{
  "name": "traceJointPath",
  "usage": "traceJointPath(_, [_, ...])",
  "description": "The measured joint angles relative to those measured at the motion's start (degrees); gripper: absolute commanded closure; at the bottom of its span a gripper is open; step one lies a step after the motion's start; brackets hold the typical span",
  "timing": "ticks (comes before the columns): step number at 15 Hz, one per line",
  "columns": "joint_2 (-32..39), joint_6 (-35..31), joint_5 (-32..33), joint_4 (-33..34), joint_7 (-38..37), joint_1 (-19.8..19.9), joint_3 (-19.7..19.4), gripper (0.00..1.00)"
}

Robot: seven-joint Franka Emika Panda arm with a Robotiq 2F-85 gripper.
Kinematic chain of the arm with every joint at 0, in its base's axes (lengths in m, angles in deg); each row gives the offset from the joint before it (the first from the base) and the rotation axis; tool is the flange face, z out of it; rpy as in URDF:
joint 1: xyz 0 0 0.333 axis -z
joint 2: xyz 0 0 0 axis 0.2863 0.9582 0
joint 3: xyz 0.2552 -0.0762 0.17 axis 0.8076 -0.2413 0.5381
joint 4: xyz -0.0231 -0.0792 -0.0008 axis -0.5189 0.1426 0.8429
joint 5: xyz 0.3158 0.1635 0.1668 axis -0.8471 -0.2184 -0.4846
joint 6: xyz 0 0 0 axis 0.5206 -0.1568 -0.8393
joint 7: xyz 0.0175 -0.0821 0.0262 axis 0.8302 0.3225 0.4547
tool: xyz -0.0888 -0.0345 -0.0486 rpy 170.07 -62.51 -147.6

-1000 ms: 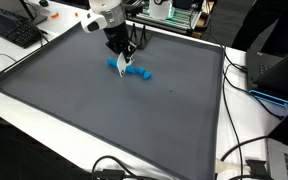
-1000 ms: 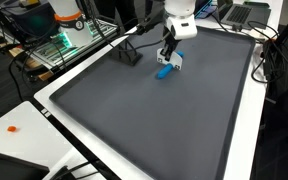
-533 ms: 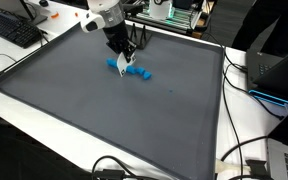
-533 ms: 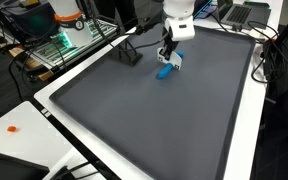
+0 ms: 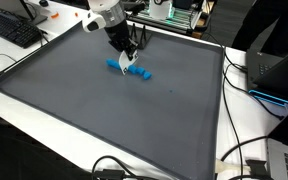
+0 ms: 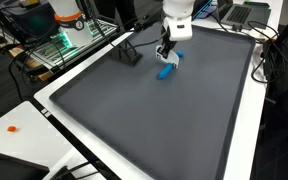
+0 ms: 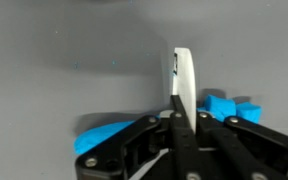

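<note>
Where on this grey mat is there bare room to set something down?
The wide stretch of grey mat between the blue pieces and the near white table edge is bare. It is crowded at the far side, where the tool grips a white piece by the blue pieces, and among the cables beside the mat.

Robotics lab bench: keyboard [image 5: 14,32] far left, laptop [image 5: 286,160] near right, loose cables [image 5: 236,160], lit electronics rack [image 6: 69,38].
</note>
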Motion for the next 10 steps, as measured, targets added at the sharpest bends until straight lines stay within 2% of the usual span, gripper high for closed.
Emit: traceJointPath(10, [-0.58, 5.35, 0.02, 0.11, -0.03, 0.0, -0.02, 0.99])
